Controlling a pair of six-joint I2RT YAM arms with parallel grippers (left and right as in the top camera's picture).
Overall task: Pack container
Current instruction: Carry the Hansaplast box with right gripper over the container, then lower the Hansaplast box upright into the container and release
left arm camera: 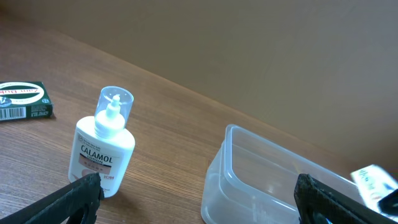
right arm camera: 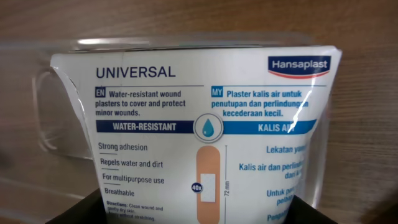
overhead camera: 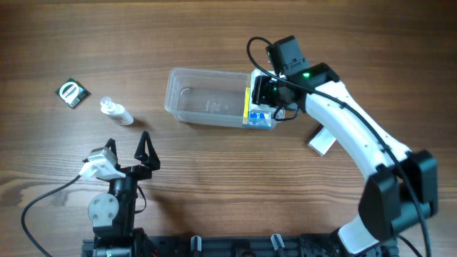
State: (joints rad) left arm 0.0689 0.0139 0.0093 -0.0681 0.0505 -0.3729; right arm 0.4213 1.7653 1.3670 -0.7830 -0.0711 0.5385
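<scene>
— Where was the container (overhead camera: 207, 106)?

— In the middle of the wooden table (overhead camera: 228, 43), long side running left to right, upright and open at the top. It was a clear plastic tub with rounded corners.

— And the right gripper (overhead camera: 263, 100)?

— At the container's right end, reaching down from above. It had a Hansaplast plaster box (right arm camera: 199, 124) between its jaws, which were partly closed. In the wrist view the black fingers (right arm camera: 78, 211) pressed the box on both sides, and the box looked pinched narrower where they met it. The box stood on edge just inside the right wall. I could not tell whether it touched the floor of the tub.

— The left gripper (overhead camera: 128, 146)?

— Raised over the near left of the table, well apart from the container, jaws spread wide and holding nothing.

— What else lay there?

— A Calamol bottle (overhead camera: 116, 111) standing upright beyond the left gripper, a dark green box (overhead camera: 72, 93) further left, and a small white box (overhead camera: 321, 141) just beside the right arm, to the right of the container.
</scene>
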